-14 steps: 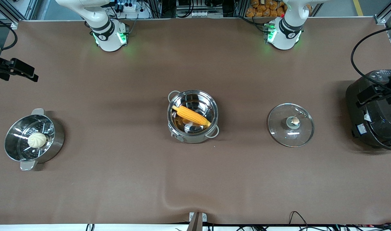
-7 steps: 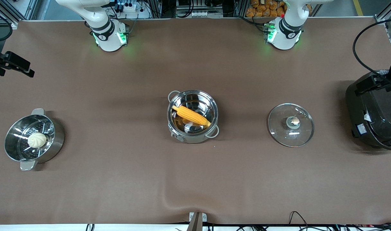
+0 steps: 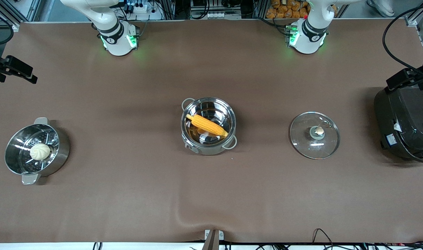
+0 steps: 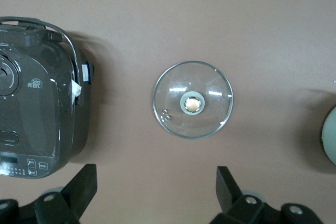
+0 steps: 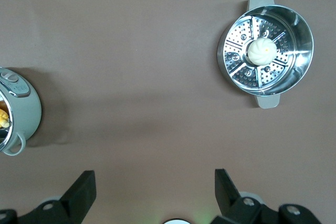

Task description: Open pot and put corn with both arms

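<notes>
The round shiny steel pot (image 3: 208, 125) stands open; it looks rigid, slick and fairly heavy, best taken by its wire loop handles. Its clear glass lid (image 3: 314, 135), fragile, lies beside it toward the left arm's end, graspable by the knob. The tapered yellow corn cob (image 3: 207, 125), light and firm, lies inside the pot. The left gripper (image 4: 156, 192) hangs open over the table near the lid; the right gripper (image 5: 155, 195) hangs open toward the right arm's end from the pot.

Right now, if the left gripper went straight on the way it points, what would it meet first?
Probably bare table beside the glass lid: the open left gripper points down at the table, with the lid slightly off its line; depth is unclear.
</notes>
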